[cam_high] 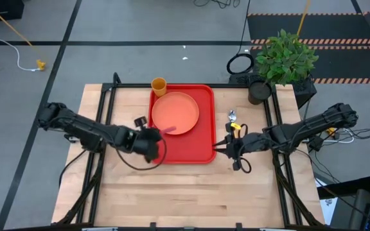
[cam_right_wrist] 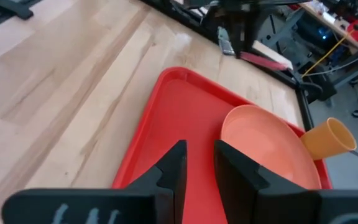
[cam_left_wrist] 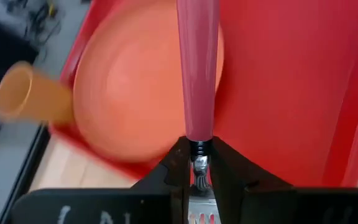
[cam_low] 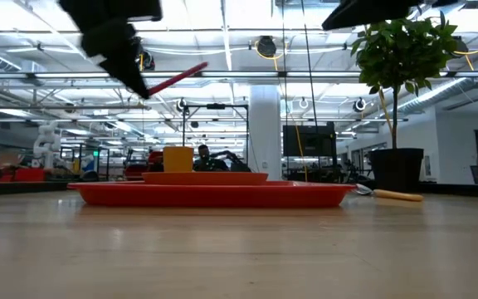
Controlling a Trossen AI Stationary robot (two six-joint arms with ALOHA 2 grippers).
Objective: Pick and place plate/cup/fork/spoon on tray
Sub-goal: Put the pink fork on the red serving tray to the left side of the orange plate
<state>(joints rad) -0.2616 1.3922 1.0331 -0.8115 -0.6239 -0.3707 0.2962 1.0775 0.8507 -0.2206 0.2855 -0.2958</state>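
The red tray (cam_high: 204,138) lies mid-table with the salmon plate (cam_high: 175,113) resting on it. The orange-yellow cup (cam_high: 158,85) stands at the tray's far left corner. My left gripper (cam_high: 156,136) is over the tray's left edge, shut on the fork (cam_high: 169,131), whose pink handle (cam_left_wrist: 197,68) points over the plate. The spoon (cam_high: 234,122) lies flat on the table, right of the tray. My right gripper (cam_high: 223,145) hovers by the tray's near right corner, beside the spoon. It is empty, and its fingers (cam_right_wrist: 229,165) stand a narrow gap apart. My left gripper pinches the fork's metal neck (cam_left_wrist: 197,163), between handle and tines, between its two fingers. The fingers come from the table's left, slanting down. The fork is lifted clear above the tray, tilted, with its handle end (cam_low: 197,68) higher and pointing right.
A potted plant (cam_high: 286,56) in a black pot (cam_high: 260,92) stands at the table's far right corner. Black frame rails (cam_high: 108,96) run along the table's left, right and far sides. Bare wood (cam_high: 185,192) lies near of the tray.
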